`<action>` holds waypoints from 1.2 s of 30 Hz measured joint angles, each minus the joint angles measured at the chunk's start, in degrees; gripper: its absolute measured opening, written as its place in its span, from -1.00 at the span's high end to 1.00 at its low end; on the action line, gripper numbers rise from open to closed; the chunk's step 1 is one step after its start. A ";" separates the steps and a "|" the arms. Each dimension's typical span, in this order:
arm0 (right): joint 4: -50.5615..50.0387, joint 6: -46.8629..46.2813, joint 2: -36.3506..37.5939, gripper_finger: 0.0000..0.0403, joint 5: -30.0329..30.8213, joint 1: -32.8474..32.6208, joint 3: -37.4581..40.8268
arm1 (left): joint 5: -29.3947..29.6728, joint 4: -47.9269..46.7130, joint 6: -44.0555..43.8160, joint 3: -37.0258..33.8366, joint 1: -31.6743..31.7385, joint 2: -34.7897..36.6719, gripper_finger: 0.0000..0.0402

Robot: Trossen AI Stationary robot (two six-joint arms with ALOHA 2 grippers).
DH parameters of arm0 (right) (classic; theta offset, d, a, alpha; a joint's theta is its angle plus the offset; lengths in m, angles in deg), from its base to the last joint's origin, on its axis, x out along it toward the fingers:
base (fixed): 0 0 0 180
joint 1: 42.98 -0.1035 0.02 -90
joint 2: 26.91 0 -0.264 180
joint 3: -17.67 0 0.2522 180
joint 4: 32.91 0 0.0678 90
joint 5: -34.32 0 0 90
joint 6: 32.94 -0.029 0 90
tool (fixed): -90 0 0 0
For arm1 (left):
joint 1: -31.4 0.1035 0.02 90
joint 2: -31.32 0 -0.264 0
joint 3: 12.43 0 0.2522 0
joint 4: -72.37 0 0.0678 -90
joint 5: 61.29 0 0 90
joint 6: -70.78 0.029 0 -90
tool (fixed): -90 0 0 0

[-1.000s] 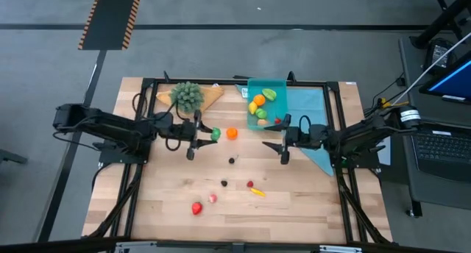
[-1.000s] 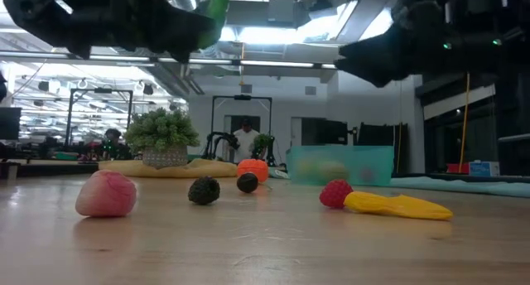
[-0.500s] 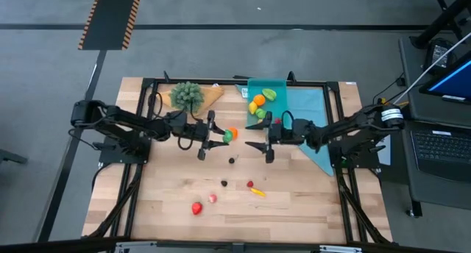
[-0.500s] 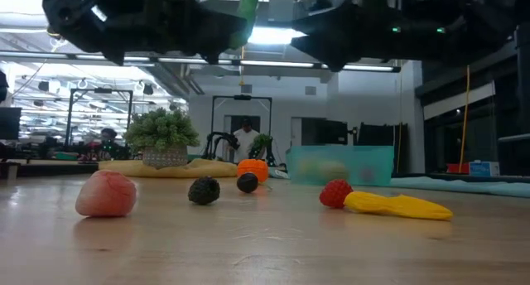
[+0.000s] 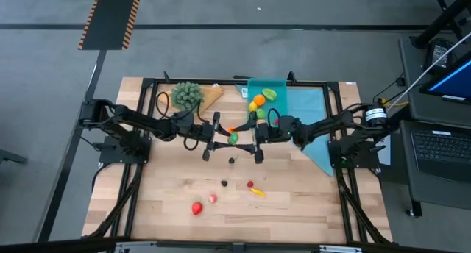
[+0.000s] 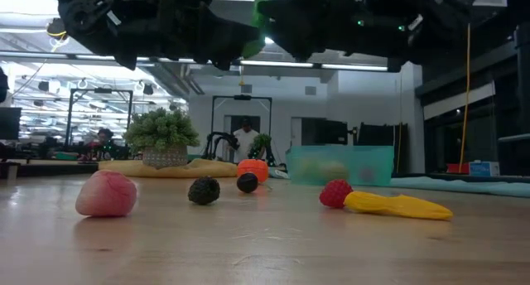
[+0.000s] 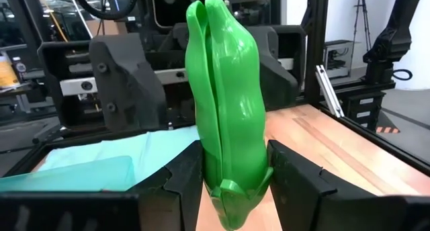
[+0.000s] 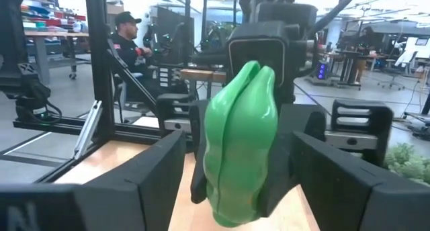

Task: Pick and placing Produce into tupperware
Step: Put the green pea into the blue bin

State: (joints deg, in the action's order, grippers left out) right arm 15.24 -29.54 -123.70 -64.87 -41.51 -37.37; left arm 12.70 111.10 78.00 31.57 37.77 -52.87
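- Left pincer: clenched on the green pepper, held above mid-counter.
- Right pincer: released, fingers either side of the same pepper, not touching.
- Tupperware: far edge, several pieces inside.
- Remaining produce: loose on counter.

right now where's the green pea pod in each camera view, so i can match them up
High view: the green pea pod sits mid-table, between the two grippers.
Low view: a sliver near the top centre, among the dark arms.
Left wrist view: upright at centre, clamped in the left gripper.
Right wrist view: centre, between the open fingers of the right gripper.
Shared landmark: the teal tupperware, in all but the right wrist view.
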 joint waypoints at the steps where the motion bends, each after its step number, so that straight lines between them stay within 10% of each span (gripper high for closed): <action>1: -0.06 -0.08 -0.24 -0.33 -0.02 0.02 -0.20 | 0.00 -0.01 0.00 0.00 0.00 0.00 0.30; 11: -0.40 -0.30 -2.56 -0.28 -2.95 0.02 -3.35 | 0.00 0.69 0.38 0.00 0.00 0.00 0.30; 24: -0.48 -0.35 -2.56 0.36 -3.15 0.02 -3.35 | -0.26 0.73 0.52 0.00 -0.04 0.00 0.29; 36: -0.55 -0.33 -2.54 0.26 -3.03 0.02 -3.35 | 0.03 0.71 0.42 0.00 -0.02 0.00 0.24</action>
State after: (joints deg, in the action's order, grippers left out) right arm 14.70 -29.86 -126.23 -67.90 -41.49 -40.72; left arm 12.73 111.82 78.42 31.57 37.75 -52.87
